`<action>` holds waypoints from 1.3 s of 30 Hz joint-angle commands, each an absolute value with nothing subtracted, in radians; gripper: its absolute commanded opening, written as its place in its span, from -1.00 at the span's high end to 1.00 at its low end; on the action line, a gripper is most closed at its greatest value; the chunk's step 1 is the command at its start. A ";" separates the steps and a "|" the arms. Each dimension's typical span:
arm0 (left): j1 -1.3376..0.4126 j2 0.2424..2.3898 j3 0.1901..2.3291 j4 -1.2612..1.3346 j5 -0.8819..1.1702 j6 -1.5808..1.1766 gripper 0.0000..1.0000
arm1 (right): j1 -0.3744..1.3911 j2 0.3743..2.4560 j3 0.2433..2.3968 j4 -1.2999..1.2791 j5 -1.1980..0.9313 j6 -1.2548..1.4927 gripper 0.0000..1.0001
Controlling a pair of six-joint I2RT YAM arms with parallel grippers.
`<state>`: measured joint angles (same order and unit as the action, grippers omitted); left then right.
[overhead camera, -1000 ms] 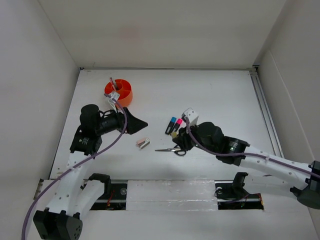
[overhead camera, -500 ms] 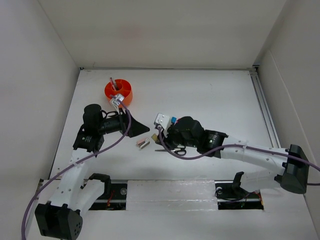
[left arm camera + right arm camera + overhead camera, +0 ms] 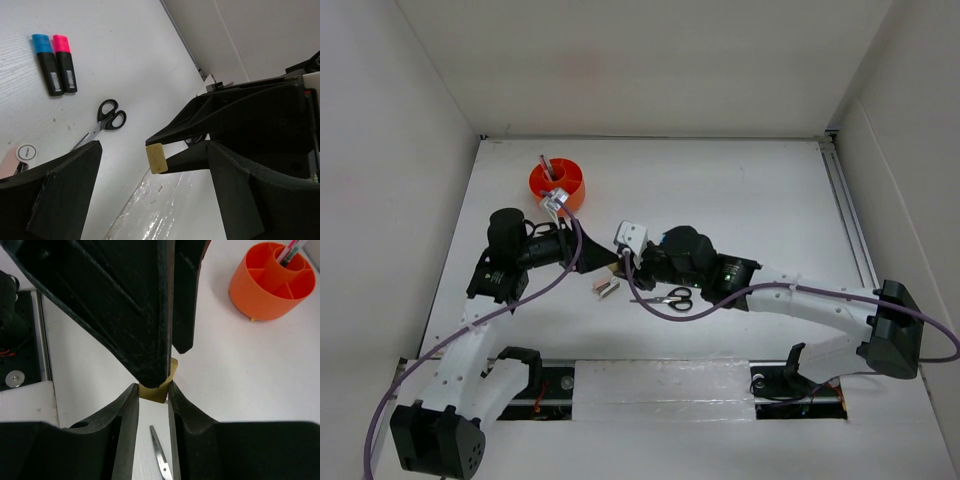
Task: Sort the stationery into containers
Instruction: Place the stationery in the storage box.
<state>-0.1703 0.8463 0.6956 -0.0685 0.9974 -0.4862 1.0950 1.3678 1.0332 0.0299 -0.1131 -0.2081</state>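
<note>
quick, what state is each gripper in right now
left gripper: open, jaws wide on either side of the tan eraser
right gripper: shut on the tan eraser

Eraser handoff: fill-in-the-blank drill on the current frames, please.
The right gripper is shut on the tan ____. The left gripper has its jaws ____ around it. Pens stand in the ____ tub. The highlighter beside the blue-capped highlighter has a ____ cap.
Missing: eraser; open; orange; pink.

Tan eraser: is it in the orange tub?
No, the tan eraser is pinched in the right gripper, well apart from the orange tub.
</note>
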 commanded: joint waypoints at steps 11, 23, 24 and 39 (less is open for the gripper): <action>-0.172 0.859 0.701 -0.066 0.994 -0.469 -0.30 | 1.134 1.348 1.060 0.186 -0.065 -0.222 1.00; -0.172 0.868 0.701 -0.066 0.994 -0.469 0.12 | 1.163 1.376 1.069 0.196 0.031 -0.222 1.00; -0.172 0.868 0.701 -0.066 0.994 -0.469 0.12 | 1.163 1.376 1.069 0.196 0.031 -0.222 1.00; -0.172 0.877 0.701 -0.066 1.022 -0.460 0.55 | 1.172 1.414 1.108 0.196 0.080 -0.222 1.00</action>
<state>-0.1699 0.8799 0.6956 -0.0803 0.9939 -0.4793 1.1538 1.4155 1.0458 0.1207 0.0711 -0.2146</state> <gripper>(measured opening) 0.232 0.327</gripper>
